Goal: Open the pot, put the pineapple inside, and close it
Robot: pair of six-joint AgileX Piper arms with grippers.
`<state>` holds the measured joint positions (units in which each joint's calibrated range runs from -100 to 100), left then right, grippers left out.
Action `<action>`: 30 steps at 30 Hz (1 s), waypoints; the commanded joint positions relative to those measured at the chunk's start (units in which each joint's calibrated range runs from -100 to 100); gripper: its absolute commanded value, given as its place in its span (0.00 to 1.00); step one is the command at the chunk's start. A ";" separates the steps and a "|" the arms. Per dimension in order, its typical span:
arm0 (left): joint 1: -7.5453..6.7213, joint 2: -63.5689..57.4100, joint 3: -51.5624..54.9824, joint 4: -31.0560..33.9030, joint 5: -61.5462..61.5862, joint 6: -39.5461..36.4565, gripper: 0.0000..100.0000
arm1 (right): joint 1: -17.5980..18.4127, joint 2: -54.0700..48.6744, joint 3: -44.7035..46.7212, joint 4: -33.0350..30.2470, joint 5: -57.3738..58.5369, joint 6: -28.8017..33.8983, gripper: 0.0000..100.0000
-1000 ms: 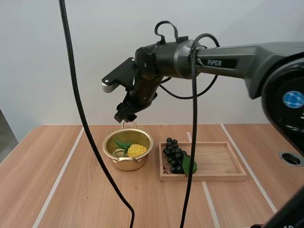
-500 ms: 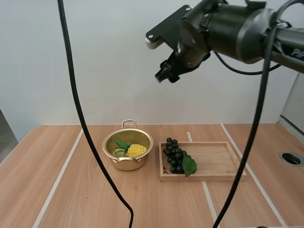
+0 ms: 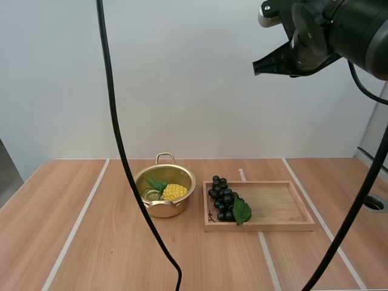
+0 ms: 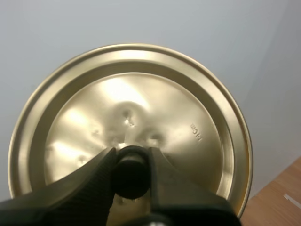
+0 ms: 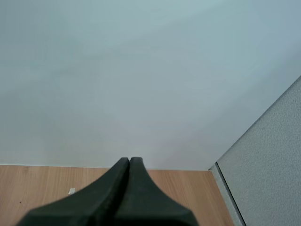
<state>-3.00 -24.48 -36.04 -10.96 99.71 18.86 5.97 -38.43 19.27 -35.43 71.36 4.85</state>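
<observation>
**Right arm lifts clear**

Our right gripper (image 3: 257, 68), just above the round golden metal pot (image 3: 165, 209) a second ago, now hangs high and off to the right, fingers pressed together in one dark wedge. The yellow plastic pineapple (image 3: 174, 192) lies inside the open pot, unmoved. Our left gripper (image 4: 131, 155) pinches the black knob (image 4: 130, 172) of the round golden lid (image 4: 155, 108). The lid's stamped letters read "cm", after a number too faint to be sure of. A bunch of black grapes (image 3: 223, 197) sits on the shallow wooden tray (image 3: 279, 203) beside the pot.
</observation>
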 commanded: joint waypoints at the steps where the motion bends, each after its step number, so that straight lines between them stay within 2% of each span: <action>1: -0.05 2.09 2.75 -1.36 0.29 -0.82 0.00 | -0.39 -1.65 2.52 -0.17 0.22 1.79 0.00; 5: -0.05 4.17 8.65 -2.10 0.29 -0.82 0.00 | -0.38 -2.48 7.52 -0.27 -2.58 5.50 0.00; 15: -0.05 5.48 31.25 -3.27 -0.99 -0.06 0.00 | -0.38 -2.75 20.73 -0.53 -16.51 6.11 0.00; 24: -0.05 5.74 52.37 -3.37 -13.69 3.55 0.00 | -0.38 -2.75 24.08 -6.20 -19.16 10.54 0.00; 30: -0.05 8.43 59.88 -3.37 -19.04 4.40 0.00 | -0.38 -2.75 24.08 -6.42 -19.16 10.80 0.00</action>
<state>-3.00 -16.71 22.16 -13.41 84.43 22.74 5.81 -40.48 43.15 -41.00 52.92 15.07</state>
